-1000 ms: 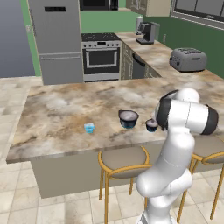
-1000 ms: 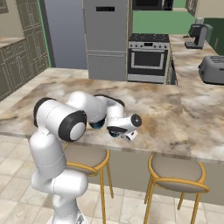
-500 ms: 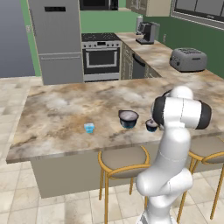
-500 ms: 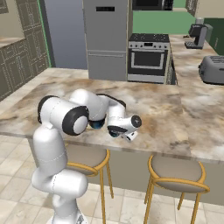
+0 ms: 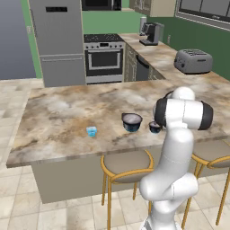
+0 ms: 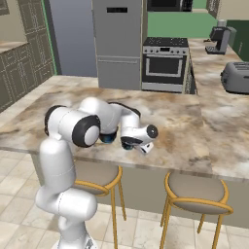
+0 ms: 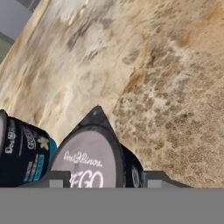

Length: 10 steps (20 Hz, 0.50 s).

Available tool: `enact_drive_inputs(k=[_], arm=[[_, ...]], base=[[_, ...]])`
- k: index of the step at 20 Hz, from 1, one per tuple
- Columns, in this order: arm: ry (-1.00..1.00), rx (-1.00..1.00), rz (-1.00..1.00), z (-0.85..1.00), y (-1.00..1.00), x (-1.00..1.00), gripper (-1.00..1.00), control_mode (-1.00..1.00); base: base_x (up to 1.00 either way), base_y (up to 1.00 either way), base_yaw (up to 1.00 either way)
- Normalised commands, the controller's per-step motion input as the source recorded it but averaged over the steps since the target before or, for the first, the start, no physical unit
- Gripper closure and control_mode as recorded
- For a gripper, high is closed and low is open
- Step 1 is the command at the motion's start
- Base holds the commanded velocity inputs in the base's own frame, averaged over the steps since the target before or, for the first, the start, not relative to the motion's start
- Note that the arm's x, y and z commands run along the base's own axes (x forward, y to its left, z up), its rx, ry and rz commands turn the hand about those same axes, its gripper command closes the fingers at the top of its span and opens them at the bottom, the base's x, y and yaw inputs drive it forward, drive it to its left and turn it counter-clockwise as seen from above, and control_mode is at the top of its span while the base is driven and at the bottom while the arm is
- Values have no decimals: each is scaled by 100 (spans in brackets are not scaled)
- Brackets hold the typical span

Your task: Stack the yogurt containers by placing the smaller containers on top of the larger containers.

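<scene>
Since a second ago, our arm has barely moved over the small tub; nothing is stacked yet.

We see our gripper [image 7: 103, 178] with a finger tip on either side of the smaller dark-blue tub [image 7: 91, 159], narrowed around its grey lid; it already grips the tub. The small tub is lifted just off the island counter; the other two containers stand on it: the wide dark-blue tub [image 5: 131, 121] just beside the small one, the tiny light-blue cup [image 5: 91, 131] well apart. Both placements are left.

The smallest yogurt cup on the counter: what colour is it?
Light blue; the smallest yogurt cup shows best in the left base view.
</scene>
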Motion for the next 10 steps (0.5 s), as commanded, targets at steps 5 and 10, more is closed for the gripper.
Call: enact_drive_inputs(k=[5,10], arm=[[0,0,0,0,0,2,100,-100],[-10,2,0,24,-5,-6,100,-100]], base=[[0,0,0],[0,0,0]])
